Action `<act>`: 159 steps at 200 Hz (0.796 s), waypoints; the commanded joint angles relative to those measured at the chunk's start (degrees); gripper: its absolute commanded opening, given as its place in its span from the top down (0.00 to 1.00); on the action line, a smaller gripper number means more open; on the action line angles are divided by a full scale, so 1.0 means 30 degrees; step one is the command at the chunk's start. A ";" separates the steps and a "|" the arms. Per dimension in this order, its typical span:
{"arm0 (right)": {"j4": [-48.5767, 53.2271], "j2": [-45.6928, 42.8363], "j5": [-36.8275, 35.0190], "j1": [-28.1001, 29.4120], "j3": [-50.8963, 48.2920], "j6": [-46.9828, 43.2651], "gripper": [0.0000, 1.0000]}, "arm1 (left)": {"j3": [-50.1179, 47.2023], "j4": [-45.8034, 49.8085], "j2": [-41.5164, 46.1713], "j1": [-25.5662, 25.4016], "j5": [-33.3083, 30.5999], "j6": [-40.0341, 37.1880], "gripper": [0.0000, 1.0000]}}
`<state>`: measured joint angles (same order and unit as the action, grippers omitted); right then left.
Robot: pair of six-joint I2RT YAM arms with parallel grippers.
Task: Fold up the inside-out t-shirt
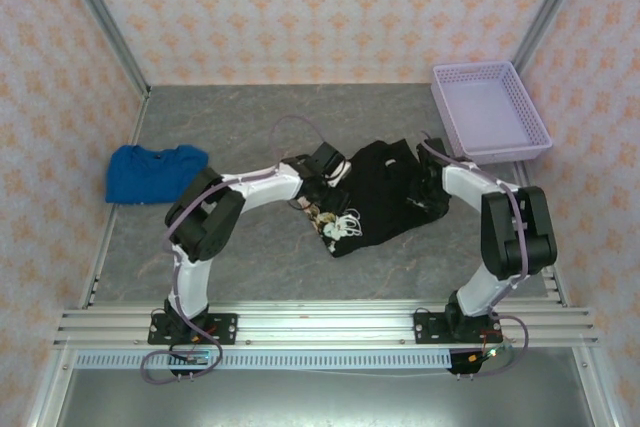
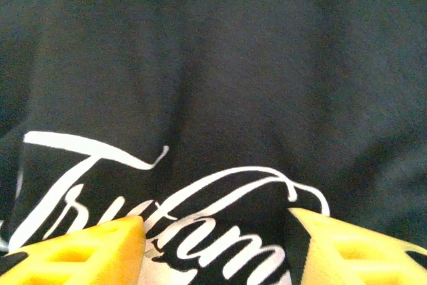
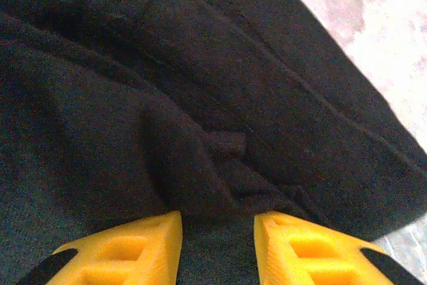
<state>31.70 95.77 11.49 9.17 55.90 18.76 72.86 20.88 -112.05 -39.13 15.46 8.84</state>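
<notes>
Lying under L fingers (image 2: 73, 251), R fingers (image 3: 120, 248): t-shirt (image 1: 380, 192).

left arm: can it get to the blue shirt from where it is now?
Probably yes. The left gripper sits with jaws apart over the black t-shirt. The blue shirt lies on the table just left of that arm, with nothing between.

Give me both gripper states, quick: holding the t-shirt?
Left gripper: open over the black t-shirt, holding nothing.
Right gripper: fingers partly apart at a bunched fold; grip cannot be told.
</notes>
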 commanded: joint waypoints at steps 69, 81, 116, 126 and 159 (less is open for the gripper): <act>-0.0025 0.3607 0.2970 0.3727 0.6202 -0.4552 0.61 | -0.6968 -0.2366 0.7903 -0.5191 -0.3101 0.3727 0.39; 0.0151 0.2713 0.2431 0.3712 0.6120 -0.4763 0.59 | -0.7177 -0.2596 0.8908 -0.4091 -0.3491 0.3707 0.38; 0.0132 0.0658 0.1732 0.3208 0.5150 -0.3743 0.53 | -0.6896 -0.2476 0.8937 0.1018 -0.1820 0.4344 0.39; 0.0071 0.0540 0.1603 0.2839 0.4963 -0.3138 0.51 | -0.6208 -0.1648 0.8292 0.2228 -0.1738 0.4419 0.40; 0.0083 0.1613 0.1223 0.2566 0.5126 -0.1964 0.49 | -0.4126 -0.0359 0.5720 0.4517 0.0185 0.4991 0.42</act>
<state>30.55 98.19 17.39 17.12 72.18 9.61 56.42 15.35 -90.72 -28.08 11.86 21.69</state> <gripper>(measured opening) 0.509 0.585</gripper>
